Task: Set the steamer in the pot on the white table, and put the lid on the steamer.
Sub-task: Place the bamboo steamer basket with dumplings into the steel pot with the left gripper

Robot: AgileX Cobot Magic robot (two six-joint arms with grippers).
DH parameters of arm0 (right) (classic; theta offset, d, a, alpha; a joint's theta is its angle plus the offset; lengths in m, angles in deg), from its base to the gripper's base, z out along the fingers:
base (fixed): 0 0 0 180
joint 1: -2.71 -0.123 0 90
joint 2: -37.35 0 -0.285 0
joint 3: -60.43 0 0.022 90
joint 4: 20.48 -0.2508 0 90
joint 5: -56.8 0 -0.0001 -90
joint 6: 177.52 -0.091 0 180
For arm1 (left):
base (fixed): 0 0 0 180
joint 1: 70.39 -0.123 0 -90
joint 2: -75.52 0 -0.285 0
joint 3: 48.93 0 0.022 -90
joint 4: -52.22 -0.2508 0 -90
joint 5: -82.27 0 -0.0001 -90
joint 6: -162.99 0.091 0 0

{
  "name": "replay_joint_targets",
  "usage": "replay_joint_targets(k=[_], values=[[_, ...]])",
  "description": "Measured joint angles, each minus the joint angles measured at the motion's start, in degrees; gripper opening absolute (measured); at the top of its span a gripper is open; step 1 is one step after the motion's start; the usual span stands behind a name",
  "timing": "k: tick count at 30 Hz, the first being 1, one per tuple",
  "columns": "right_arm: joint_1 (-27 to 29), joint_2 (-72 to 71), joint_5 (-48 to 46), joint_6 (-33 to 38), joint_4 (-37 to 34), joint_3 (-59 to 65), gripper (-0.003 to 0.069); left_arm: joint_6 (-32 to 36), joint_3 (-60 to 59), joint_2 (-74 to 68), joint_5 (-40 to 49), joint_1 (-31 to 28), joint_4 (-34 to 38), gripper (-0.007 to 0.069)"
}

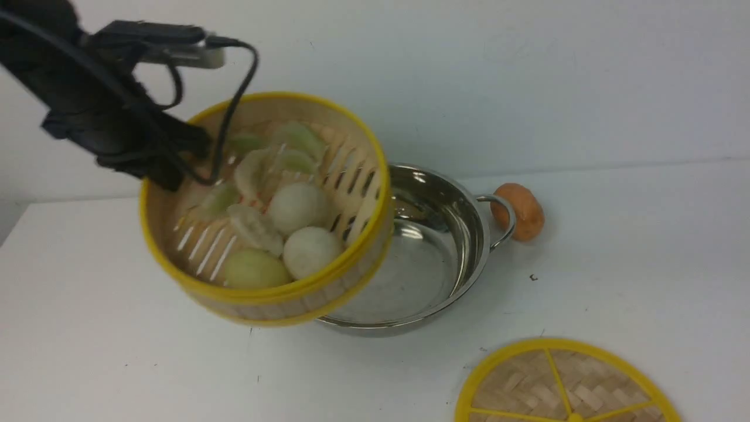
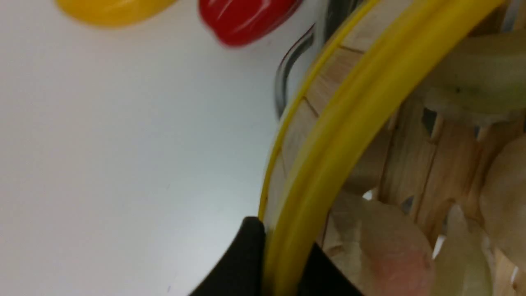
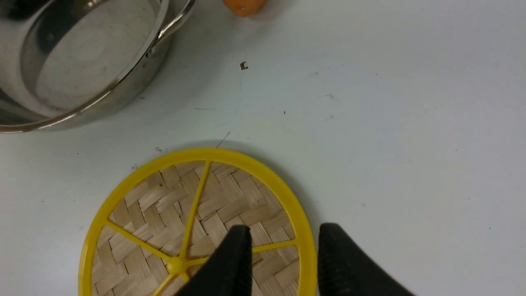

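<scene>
Partly over the pot (image 1: 433, 252), steamer (image 1: 281, 305) with dumplings (image 1: 255, 225) and buns (image 1: 299, 208) inside.

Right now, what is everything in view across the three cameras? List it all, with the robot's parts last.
steamer: one, bamboo with yellow rims, held tilted off the table, hiding the pot's left side in the front view
toy dumplings and buns: several, pale green and white, inside the steamer
pot: one, shiny steel, on the table, nothing in it
lid: one, woven bamboo with yellow rim, flat on the table, front right
orange lump: one, beside the pot's right handle
red thing: one, blurred, left wrist view only
yellow thing: one, blurred, beside the red thing
white table: one, dark specks
left gripper: black, shut on the steamer's rim
right gripper: black, open, held high above the lid
</scene>
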Motion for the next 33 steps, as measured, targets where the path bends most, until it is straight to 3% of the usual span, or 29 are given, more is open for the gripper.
replay_joint_targets(k=[5,11,33], values=[[0.0,0.0,0.0,0.0,0.0,0.0,0.0243,-0.2,14.2,-13.0,0.0,4.5,0.9,0.0030],[0.0,0.0,-0.4,-0.1,0.0,0.0,0.0243,-0.5,25.9,-24.1,0.0,5.7,1.6,0.0030],[0.0,0.0,-1.7,-0.1,0.0,0.0,0.0243,-0.6,27.4,-32.5,0.7,5.8,0.1,0.0030]])
